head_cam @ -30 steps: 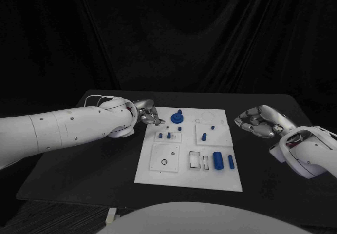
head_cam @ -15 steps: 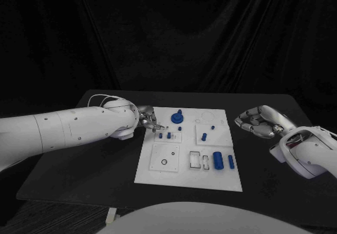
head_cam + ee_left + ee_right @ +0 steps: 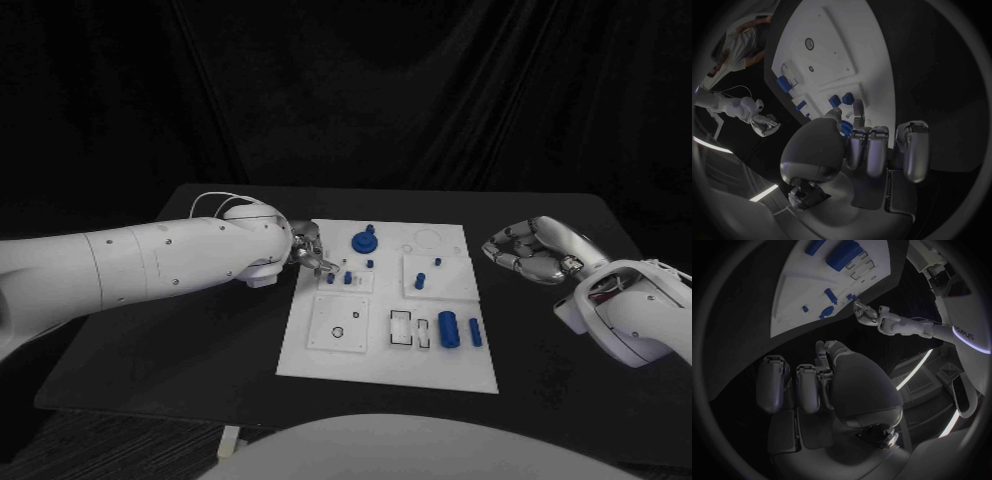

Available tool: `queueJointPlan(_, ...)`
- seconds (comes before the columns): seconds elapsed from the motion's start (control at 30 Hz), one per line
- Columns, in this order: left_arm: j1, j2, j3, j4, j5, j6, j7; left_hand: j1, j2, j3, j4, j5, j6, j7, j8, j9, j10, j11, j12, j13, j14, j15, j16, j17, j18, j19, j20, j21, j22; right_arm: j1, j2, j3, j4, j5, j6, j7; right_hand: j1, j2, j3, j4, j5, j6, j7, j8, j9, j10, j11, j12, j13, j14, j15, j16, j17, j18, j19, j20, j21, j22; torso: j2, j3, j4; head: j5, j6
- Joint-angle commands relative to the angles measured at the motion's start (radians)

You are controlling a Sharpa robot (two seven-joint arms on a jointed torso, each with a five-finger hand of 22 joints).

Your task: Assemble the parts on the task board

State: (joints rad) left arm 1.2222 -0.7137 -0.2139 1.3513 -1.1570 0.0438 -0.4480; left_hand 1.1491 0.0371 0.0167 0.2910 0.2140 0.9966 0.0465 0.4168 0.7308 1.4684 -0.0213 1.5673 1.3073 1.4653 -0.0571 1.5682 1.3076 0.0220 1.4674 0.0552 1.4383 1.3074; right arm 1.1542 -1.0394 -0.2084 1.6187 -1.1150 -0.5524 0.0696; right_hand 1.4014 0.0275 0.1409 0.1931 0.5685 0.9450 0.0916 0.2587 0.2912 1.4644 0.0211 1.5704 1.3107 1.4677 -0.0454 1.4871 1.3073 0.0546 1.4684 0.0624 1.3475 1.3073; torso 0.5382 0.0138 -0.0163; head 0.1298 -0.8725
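The white task board (image 3: 433,370) lies mid-table. Blue parts on it include a round knob (image 3: 364,240), small pegs (image 3: 330,279) and two cylinders (image 3: 449,328) near the right edge. My left hand (image 3: 310,255) hovers over the board's left edge, just above the small pegs (image 3: 846,98). Its thumb and fingers (image 3: 857,107) are drawn together. A bit of blue shows between them; I cannot tell whether it is held. My right hand (image 3: 531,250) hangs over the black table to the right of the board, fingers (image 3: 807,387) curled in with nothing in them.
The board (image 3: 798,295) has rectangular slots (image 3: 400,327) and a ring hole (image 3: 336,332) in its near half. Bare black table (image 3: 173,350) surrounds it. My left forearm (image 3: 144,265) lies across the table's left side.
My left hand has moved a little toward me and rightward along the board's left edge, closer to the small pegs. The right hand has not moved.
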Motion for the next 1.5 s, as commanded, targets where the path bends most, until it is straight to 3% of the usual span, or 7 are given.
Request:
queueJointPlan(0.03, -0.002, 0.006, 0.001, -0.002, 0.005, 0.021, -0.001, -0.001, 0.002, -0.001, -0.005, 0.013, -0.008, 0.001, -0.009, 0.002, 0.102, 0.007, 0.003, 0.263, 0.106, 0.002, 0.003, 0.263, 0.016, -0.007, 0.001, -0.004, 0.212, -0.002, 0.0, 0.001, 0.001, -0.002, 0.001, -0.011, -0.008, -0.003, 0.007, -0.001, 0.006, 0.003, 0.005, -0.004, 0.001, 0.106, -0.004, 0.0, 0.26, 0.081, -0.006, -0.002, 0.171, -0.001, 0.018, -0.005, -0.003, 0.191, 0.0, 0.0001, -0.0001, 0.001, 0.0)
queueJointPlan(0.47, -0.008, 0.022, 0.001, -0.012, 0.005, 0.036, 0.004, 0.033, -0.002, 0.026, -0.005, 0.137, 0.001, 0.002, -0.052, 0.021, 0.102, 0.009, 0.003, 0.263, 0.106, 0.005, 0.003, 0.263, 0.019, -0.015, 0.006, -0.014, 0.209, -0.002, 0.0, 0.001, 0.001, -0.002, 0.002, -0.012, -0.008, -0.003, 0.007, -0.001, 0.006, 0.003, 0.005, -0.004, 0.001, 0.106, -0.004, 0.0, 0.26, 0.081, -0.006, -0.002, 0.171, -0.001, 0.018, -0.005, -0.003, 0.191, 0.0, 0.0002, 0.0, -0.002, 0.0)
queueJointPlan(0.77, -0.014, 0.031, 0.001, -0.019, 0.005, 0.041, 0.006, 0.04, -0.007, 0.039, -0.005, 0.176, 0.004, 0.002, -0.064, 0.028, 0.102, 0.009, 0.003, 0.263, 0.106, 0.005, 0.003, 0.263, 0.02, -0.018, 0.006, -0.019, 0.207, -0.002, 0.001, 0.001, 0.001, -0.002, 0.003, -0.012, -0.01, -0.004, 0.009, -0.003, 0.007, 0.003, 0.004, -0.004, 0.001, 0.106, -0.004, 0.0, 0.26, 0.081, -0.006, -0.002, 0.171, -0.001, 0.018, -0.005, -0.004, 0.191, 0.0, 0.0002, 0.0001, 0.0, 0.0)
queueJointPlan(1.07, -0.02, 0.037, 0.001, -0.026, 0.005, 0.043, 0.009, 0.044, -0.009, 0.046, -0.006, 0.193, 0.005, 0.001, -0.069, 0.032, 0.102, 0.009, 0.003, 0.263, 0.106, 0.005, 0.003, 0.263, 0.021, -0.021, 0.006, -0.022, 0.207, -0.002, 0.002, 0.001, -0.001, -0.002, 0.003, -0.013, -0.01, -0.004, 0.009, -0.003, 0.007, 0.003, 0.004, -0.004, 0.001, 0.106, -0.004, 0.0, 0.26, 0.081, -0.006, -0.002, 0.171, -0.001, 0.018, -0.005, -0.004, 0.191, 0.0, 0.0002, 0.0001, 0.0, 0.0)
queueJointPlan(1.27, -0.022, 0.038, 0.001, -0.029, 0.005, 0.04, 0.014, 0.054, -0.017, 0.064, -0.008, 0.233, 0.008, 0.0, -0.078, 0.041, 0.102, 0.007, 0.003, 0.263, 0.106, 0.004, 0.003, 0.263, 0.021, -0.021, 0.006, -0.023, 0.206, -0.002, 0.003, 0.001, -0.002, -0.002, 0.004, -0.013, -0.01, -0.004, 0.009, -0.003, 0.007, 0.003, 0.004, -0.004, 0.001, 0.106, -0.004, 0.0, 0.26, 0.081, -0.006, -0.002, 0.171, -0.001, 0.018, -0.005, -0.004, 0.191, 0.0, 0.0001, 0.0003, 0.001, 0.0)
queueJointPlan(1.4, -0.022, 0.04, 0.001, -0.031, 0.005, 0.035, 0.02, 0.074, -0.031, 0.093, -0.013, 0.299, 0.011, -0.002, -0.087, 0.053, 0.102, 0.006, 0.003, 0.263, 0.106, 0.002, 0.003, 0.263, 0.021, -0.02, 0.004, -0.023, 0.207, -0.002, 0.004, 0.001, -0.003, -0.002, 0.005, -0.013, -0.01, -0.004, 0.01, -0.004, 0.007, 0.003, 0.004, -0.004, 0.001, 0.106, -0.004, 0.0, 0.26, 0.081, -0.006, -0.003, 0.169, -0.001, 0.018, -0.006, -0.006, 0.19, 0.0, 0.0001, 0.0, 0.002, 0.0)
queueJointPlan(1.5, -0.023, 0.04, 0.001, -0.032, 0.005, 0.034, 0.024, 0.085, -0.041, 0.111, -0.018, 0.33, 0.013, -0.003, -0.09, 0.061, 0.102, 0.004, 0.003, 0.263, 0.106, 0.001, 0.003, 0.263, 0.021, -0.02, 0.003, -0.023, 0.207, -0.002, 0.005, 0.001, -0.004, -0.002, 0.006, -0.014, -0.01, -0.004, 0.01, -0.004, 0.007, 0.003, 0.004, -0.004, 0.001, 0.106, -0.004, 0.0, 0.26, 0.081, -0.006, -0.003, 0.169, -0.001, 0.018, -0.006, -0.006, 0.19, 0.0, 0.0001, 0.0002, 0.002, 0.0)
